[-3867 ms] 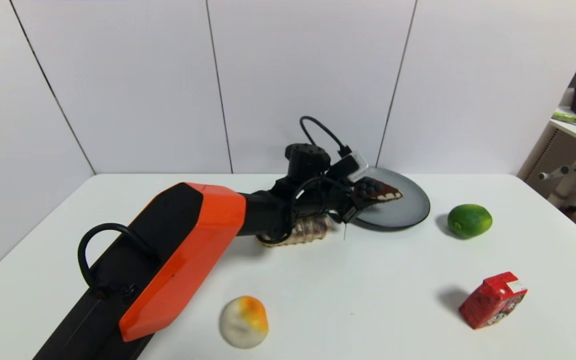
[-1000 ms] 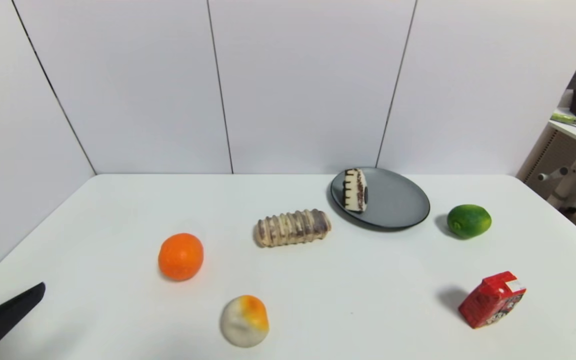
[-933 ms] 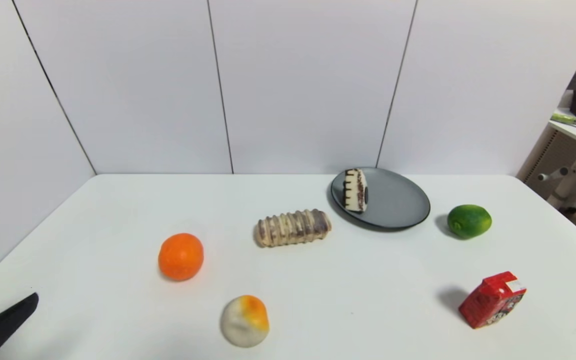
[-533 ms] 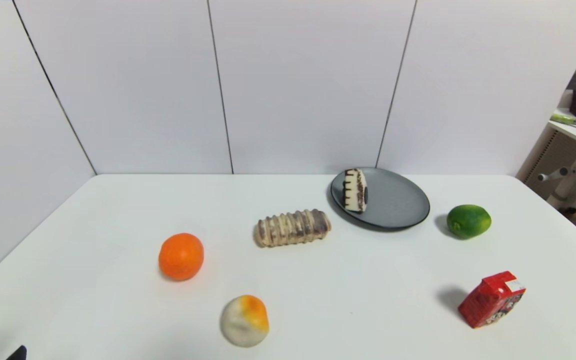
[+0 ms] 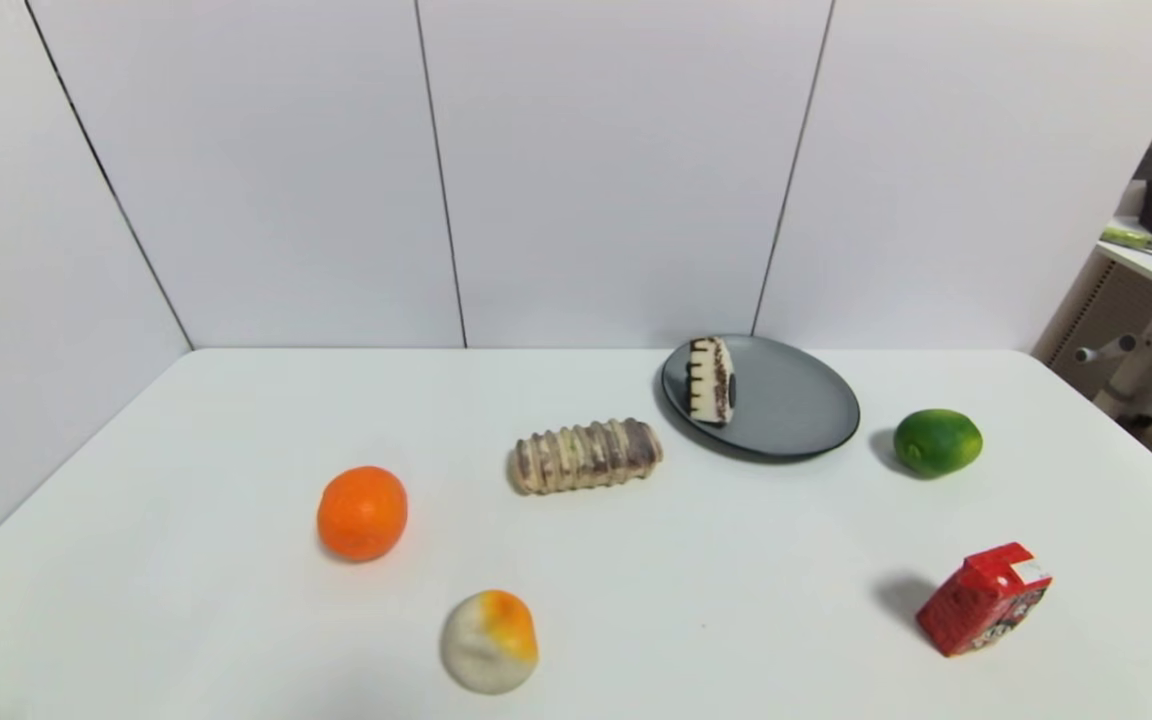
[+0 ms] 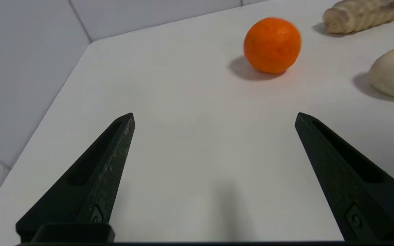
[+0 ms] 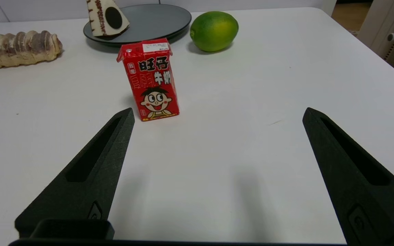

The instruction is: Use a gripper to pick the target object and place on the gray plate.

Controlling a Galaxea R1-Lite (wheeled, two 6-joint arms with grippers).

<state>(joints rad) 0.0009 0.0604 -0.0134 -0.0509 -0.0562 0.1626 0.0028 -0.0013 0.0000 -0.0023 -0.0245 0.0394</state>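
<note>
The cake slice [image 5: 711, 380] lies on its side on the left part of the gray plate [image 5: 796, 410] at the back of the table; both also show in the right wrist view, the slice [image 7: 106, 17] on the plate [image 7: 156, 18]. Neither arm shows in the head view. My left gripper [image 6: 214, 118] is open and empty over bare table near the front left, with the orange ahead of it. My right gripper [image 7: 217, 114] is open and empty near the front right, with the red carton ahead of it.
A striped bread roll [image 5: 586, 455] lies left of the plate. An orange [image 5: 362, 512] and a white-and-orange bun [image 5: 488, 642] sit at the front left. A lime [image 5: 938, 441] and a red milk carton [image 5: 986, 598] sit on the right.
The left arm has let go of the cake slice on the plate and drawn back toward the front left, out of the head view. The slice now lies on its side.
</note>
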